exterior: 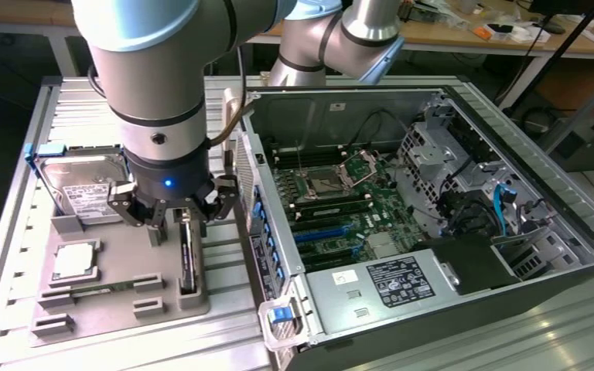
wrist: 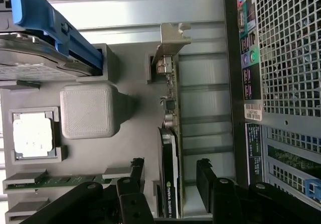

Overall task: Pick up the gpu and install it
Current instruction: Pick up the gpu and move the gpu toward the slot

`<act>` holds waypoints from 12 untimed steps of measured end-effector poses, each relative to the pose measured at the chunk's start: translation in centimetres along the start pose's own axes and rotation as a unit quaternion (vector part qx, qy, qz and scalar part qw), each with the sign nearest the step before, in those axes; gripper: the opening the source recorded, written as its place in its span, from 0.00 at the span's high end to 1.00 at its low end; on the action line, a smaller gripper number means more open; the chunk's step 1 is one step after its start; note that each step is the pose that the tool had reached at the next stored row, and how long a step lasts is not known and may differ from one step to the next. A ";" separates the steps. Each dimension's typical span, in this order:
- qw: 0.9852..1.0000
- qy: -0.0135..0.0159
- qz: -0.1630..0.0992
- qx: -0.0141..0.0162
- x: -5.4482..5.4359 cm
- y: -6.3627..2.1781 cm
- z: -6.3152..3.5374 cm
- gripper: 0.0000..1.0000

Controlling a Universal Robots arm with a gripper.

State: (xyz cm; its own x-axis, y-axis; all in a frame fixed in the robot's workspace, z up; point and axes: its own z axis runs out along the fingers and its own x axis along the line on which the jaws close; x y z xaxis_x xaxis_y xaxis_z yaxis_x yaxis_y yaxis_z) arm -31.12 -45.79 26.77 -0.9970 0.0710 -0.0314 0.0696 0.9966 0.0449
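The gpu (exterior: 186, 259) stands on edge in a slot of the grey holder tray (exterior: 111, 305), at the tray's side nearest the computer case. In the wrist view the gpu (wrist: 170, 118) shows its green board, its black cooler and a silver bracket (wrist: 173, 38) at the far end. My gripper (exterior: 173, 220) hangs just above the card's black cooler. The gripper (wrist: 169, 164) is open, with one black finger (wrist: 135, 166) on each side of the card and not touching it.
A silver hard drive (exterior: 86, 189) with a blue clip and a square CPU chip (exterior: 75, 260) also sit on the tray. The open computer case (exterior: 544, 232) lies at the exterior view's right, motherboard (exterior: 339, 209) exposed. The case's rear panel (wrist: 281, 83) is close beside the card.
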 end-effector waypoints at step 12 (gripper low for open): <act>1.000 0.000 0.000 0.000 0.0 -0.05 1.33 0.46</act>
State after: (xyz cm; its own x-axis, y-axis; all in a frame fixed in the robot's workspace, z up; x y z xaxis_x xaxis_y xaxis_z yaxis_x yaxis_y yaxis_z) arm -31.12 -45.78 25.44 -0.9970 0.0710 -0.0313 0.0696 0.9966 0.0448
